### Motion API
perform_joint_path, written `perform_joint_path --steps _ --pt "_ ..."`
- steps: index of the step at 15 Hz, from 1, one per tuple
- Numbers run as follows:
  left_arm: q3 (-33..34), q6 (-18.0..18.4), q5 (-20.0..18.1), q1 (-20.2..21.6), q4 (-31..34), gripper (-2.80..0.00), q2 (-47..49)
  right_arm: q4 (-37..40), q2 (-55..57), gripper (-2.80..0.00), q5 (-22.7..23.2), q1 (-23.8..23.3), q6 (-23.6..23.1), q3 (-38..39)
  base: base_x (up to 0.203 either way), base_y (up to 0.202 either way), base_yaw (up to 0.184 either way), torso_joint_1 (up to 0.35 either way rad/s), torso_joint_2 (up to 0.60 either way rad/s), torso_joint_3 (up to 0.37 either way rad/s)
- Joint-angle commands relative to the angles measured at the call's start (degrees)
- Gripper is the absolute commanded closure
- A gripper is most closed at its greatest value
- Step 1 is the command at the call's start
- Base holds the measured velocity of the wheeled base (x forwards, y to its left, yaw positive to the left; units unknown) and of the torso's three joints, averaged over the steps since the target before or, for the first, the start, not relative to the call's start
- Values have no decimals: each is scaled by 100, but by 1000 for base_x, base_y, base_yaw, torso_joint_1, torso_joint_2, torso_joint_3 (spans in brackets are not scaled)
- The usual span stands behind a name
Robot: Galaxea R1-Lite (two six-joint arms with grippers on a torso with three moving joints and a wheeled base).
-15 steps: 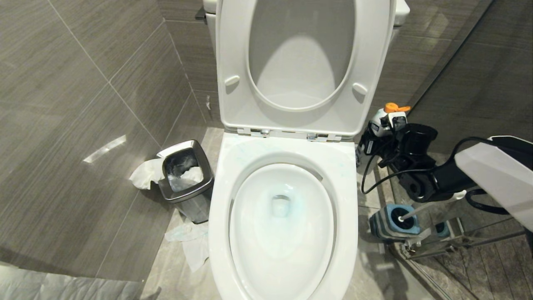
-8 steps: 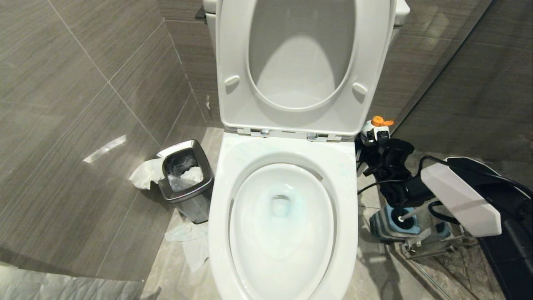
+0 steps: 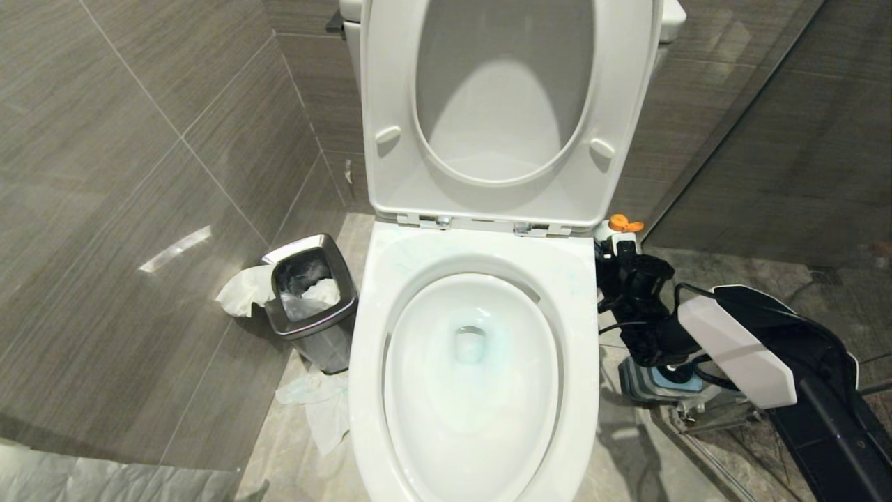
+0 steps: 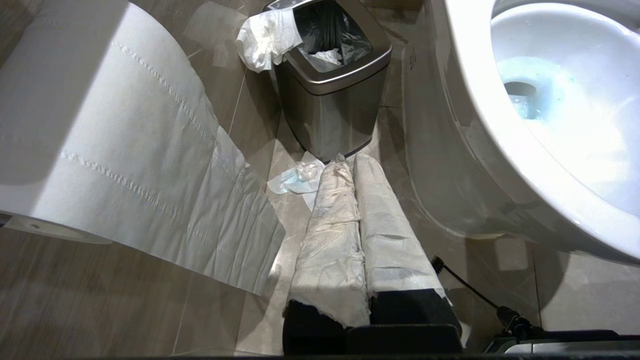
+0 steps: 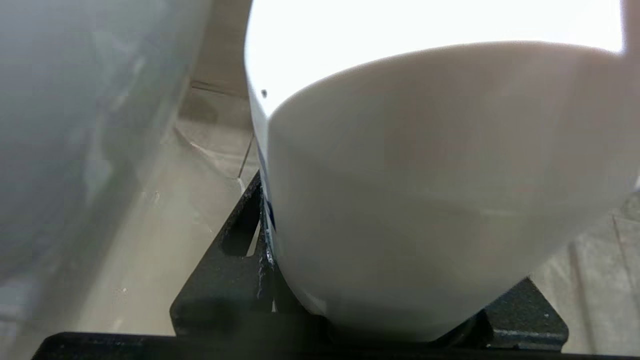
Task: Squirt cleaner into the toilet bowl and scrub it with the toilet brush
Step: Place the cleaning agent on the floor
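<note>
"The toilet brush: where does it lie from the right gripper (image 3: 627,275)?" asks the first.

"Just behind and below the wrist, on the floor to the right of the toilet bowl (image 3: 578,390). Only its striped holder (image 3: 648,382) shows; the arm hides the brush and its handle, so the handle's lean cannot be read."

"And the jaws?"

"Half spread and closed on the white cleaner bottle (image 3: 613,240), orange cap up, low beside the bowl's back corner. The bottle fills the right wrist view, black fingers on both sides."

"So the next move?"

"Probably set the bottle down, let go, then draw back toward the holder. The right arm is far nearer; the left gripper (image 4: 351,165), tissue-wrapped and pressed together, hangs across the bowl near the steel bin (image 4: 332,95)."
</note>
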Motion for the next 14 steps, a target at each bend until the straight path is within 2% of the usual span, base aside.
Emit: perform_joint_path --steps 1,3,14 --pt "18 -1 -1 0 0 0 5 -95 240 0 -17 48 -6 -191 0 0 0 0 0 0" --pt "9 -1 -1 0 0 0 5 -213 386 0 -52 81 -16 -415 0 0 0 0 0 0" --pt "11 -1 -1 0 0 0 5 -529 719 0 -289 195 -99 -609 0 0 0 0 0 0"
